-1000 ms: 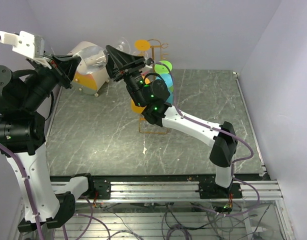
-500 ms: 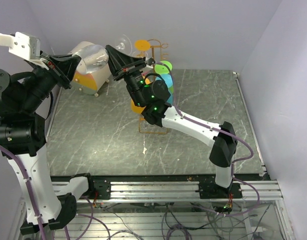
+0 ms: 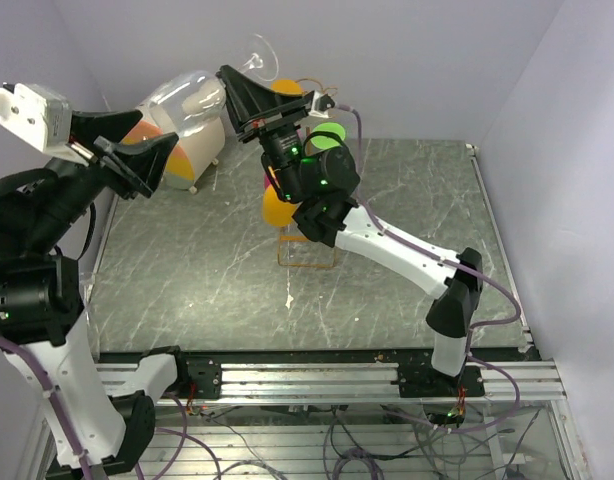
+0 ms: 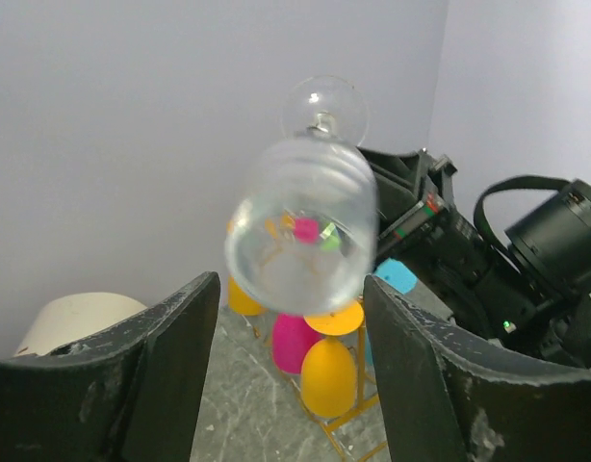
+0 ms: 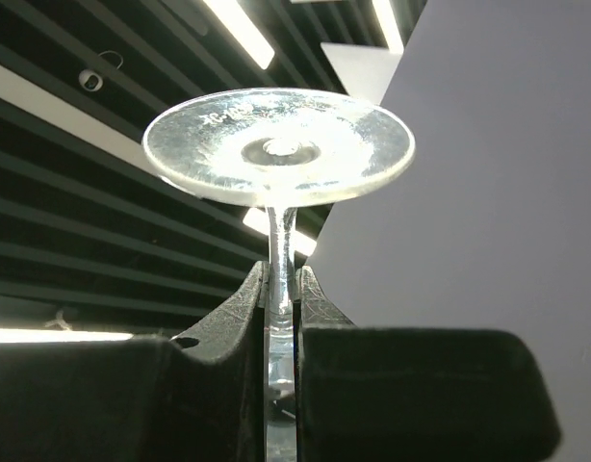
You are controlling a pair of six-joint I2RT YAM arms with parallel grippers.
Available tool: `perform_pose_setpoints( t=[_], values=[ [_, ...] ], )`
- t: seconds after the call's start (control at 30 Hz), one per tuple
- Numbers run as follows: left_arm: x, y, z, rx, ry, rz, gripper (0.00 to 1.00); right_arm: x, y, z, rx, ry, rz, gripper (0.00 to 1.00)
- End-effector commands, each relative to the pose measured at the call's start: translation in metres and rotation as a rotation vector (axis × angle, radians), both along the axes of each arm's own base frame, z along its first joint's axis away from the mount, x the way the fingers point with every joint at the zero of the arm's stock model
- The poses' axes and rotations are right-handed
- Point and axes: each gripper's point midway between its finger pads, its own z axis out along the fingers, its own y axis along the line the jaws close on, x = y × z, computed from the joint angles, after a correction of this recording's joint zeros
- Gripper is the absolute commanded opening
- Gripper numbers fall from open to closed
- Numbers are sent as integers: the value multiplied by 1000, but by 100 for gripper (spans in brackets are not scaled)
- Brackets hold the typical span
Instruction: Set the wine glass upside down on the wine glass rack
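R gripper (image 5: 281,281) is pinched tight on the stem of the wine glass (image 3: 192,98). It holds the glass up in the air at a tilt, foot high, bowl slanting down towards the L arm. L gripper (image 3: 147,140) has its fingers spread wide. The bowl sits just past them and, as far as I can tell from the wrist view, untouched. Wine glass rack (image 3: 305,266) stands on the table (image 3: 187,270) below and to the right, w/ coloured glasses (image 4: 326,371) hung on it. The clear glass isn't on it yet.
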Motion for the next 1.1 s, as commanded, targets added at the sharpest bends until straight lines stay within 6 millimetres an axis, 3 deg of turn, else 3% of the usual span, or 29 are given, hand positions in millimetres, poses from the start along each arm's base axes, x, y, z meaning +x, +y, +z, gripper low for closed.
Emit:
perform_pose_setpoints(
  t=[0.0,0.1,0.3,0.43,0.53,0.83,1.07],
  values=[
    [-17,-8,-3,55,-6,-44,74,-2,-36,27,1,-32,-144,0],
    [-20,-7,0,76,-11,-29,79,-1,-45,26,-35,-30,-199,0],
    [0,11,-2,72,45,76,79,-3,-62,22,-86,-23,-277,0],
    [22,38,-3,71,79,234,80,-7,-86,23,-169,-43,-381,0],
    [49,61,-15,78,144,344,81,-18,-119,34,-281,-92,-500,0],
    [122,86,-100,168,430,397,92,-42,-211,45,-669,-183,-834,0],
    [148,112,-162,269,619,476,95,-16,-288,12,-1050,-96,-1206,0]
  ],
)
